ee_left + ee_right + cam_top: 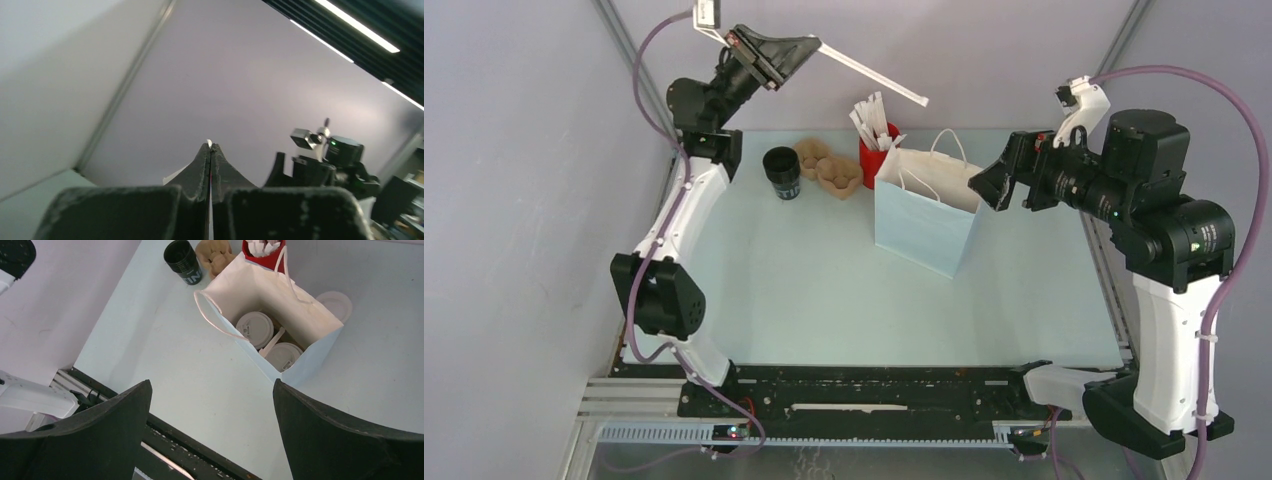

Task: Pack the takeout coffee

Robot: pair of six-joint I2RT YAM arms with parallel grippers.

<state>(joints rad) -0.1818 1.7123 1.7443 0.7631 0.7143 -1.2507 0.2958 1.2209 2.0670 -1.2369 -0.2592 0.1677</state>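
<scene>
My left claw (812, 45) pinches a thin white stick (874, 78), its long axis slanting down-right toward the bag (924, 215) (lidded cups (255, 329) inside). Right claw (990, 178) gapes empty, nearer.

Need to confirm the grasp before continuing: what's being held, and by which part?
Left gripper: jaws shut on a thin white stick, gripped off-centre, with its longer part jutting out sideways. Right gripper: jaws open, nothing held.
</scene>
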